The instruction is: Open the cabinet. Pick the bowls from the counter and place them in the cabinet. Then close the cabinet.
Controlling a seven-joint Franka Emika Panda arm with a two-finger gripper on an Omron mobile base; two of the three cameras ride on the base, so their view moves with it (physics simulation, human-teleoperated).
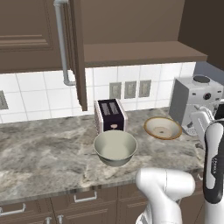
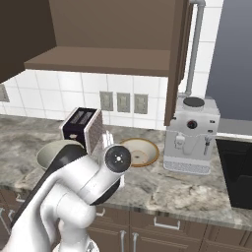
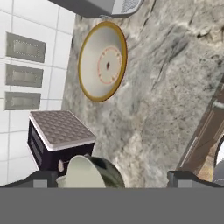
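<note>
Spread wide and holding nothing, the hand (image 3: 109, 177) hangs over the near edge of the surface (image 1: 48, 153), rolled sideways and looking across at both bowls, which suggests it is lining up for a first pick. Above, the cabinet (image 1: 131, 30) stands open, its door (image 1: 78, 52) swung out edge-on so the shelf is free to receive them. Near the front sits the deep greyish-cream bowl (image 1: 115, 148), just before the toaster (image 1: 110, 115); the shallower orange-rimmed bowl (image 1: 162, 127) lies farther right, beside the coffee machine (image 1: 192, 103).
</note>
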